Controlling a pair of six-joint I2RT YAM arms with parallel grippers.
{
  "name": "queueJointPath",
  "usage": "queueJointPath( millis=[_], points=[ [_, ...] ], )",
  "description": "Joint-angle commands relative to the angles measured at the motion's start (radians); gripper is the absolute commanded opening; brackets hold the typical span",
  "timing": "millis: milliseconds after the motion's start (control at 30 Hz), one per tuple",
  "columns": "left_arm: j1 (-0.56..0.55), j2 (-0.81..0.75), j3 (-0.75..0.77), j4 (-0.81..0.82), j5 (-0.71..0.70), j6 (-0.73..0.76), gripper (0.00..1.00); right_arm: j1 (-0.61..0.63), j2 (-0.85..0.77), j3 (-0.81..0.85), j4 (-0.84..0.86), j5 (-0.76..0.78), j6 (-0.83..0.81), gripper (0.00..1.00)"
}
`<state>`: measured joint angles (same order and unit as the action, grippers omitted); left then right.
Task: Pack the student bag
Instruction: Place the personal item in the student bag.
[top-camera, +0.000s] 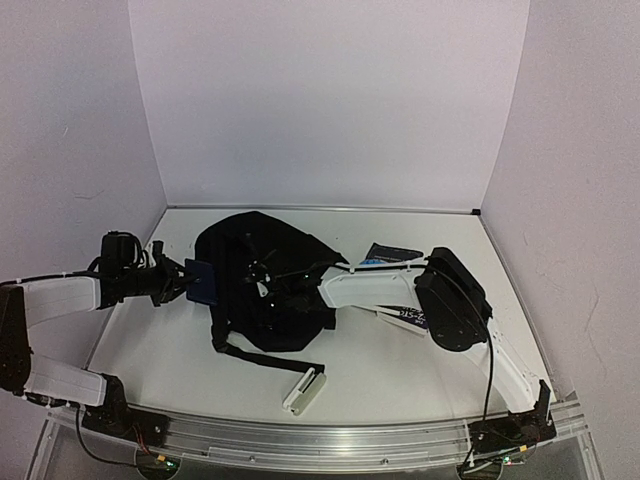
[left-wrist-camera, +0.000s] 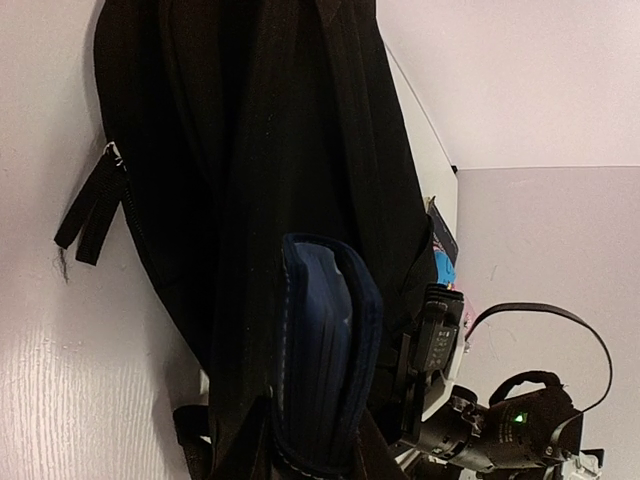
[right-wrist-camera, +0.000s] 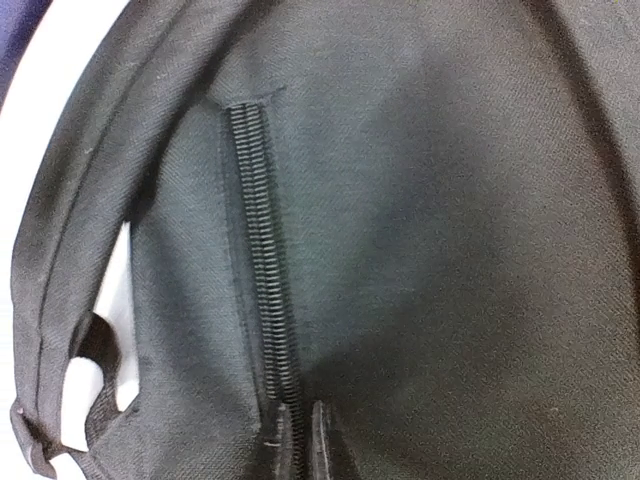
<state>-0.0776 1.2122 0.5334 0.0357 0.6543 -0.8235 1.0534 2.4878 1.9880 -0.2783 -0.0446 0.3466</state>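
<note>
The student bag (top-camera: 262, 300), a large black backpack, lies flat mid-table, and its dark fabric (left-wrist-camera: 260, 150) fills the left wrist view. My left gripper (top-camera: 183, 281) hovers at the bag's left edge, shut on a small navy wallet (top-camera: 202, 282), which stands upright between the fingers (left-wrist-camera: 325, 370). My right gripper (top-camera: 264, 281) reaches over the middle of the bag. In the right wrist view its fingertips (right-wrist-camera: 322, 440) are pressed together on the bag's zipper line (right-wrist-camera: 262, 280), pinching it at the lower end. The zipper above them is closed.
A white oblong case (top-camera: 305, 390) lies near the front edge, beside a loose black strap (top-camera: 262, 357). A dark booklet (top-camera: 392, 254) and a printed card (top-camera: 408, 318) lie right of the bag, under the right arm. White walls enclose the table.
</note>
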Motion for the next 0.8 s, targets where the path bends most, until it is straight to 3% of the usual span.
queueJointPath(
  millis=[0,233,433,600,767],
  points=[
    [0.007,0.007,-0.001,0.117,0.044,-0.035,0.0,-0.006,0.024,-0.026,-0.06,-0.05,0.011,0.0],
    [0.014,0.044,-0.008,0.171,0.039,-0.063,0.0,0.044,0.016,-0.023,-0.044,-0.084,0.043,0.0],
    [0.016,0.085,-0.024,0.227,0.053,-0.08,0.0,0.056,-0.08,-0.015,-0.061,0.012,0.039,0.03],
    [0.019,0.122,-0.025,0.261,0.048,-0.08,0.0,0.056,-0.157,-0.014,-0.097,0.157,0.002,0.36],
    [0.018,0.15,-0.025,0.271,0.05,-0.081,0.0,0.047,-0.161,-0.001,-0.116,0.223,-0.047,0.52]
  ],
)
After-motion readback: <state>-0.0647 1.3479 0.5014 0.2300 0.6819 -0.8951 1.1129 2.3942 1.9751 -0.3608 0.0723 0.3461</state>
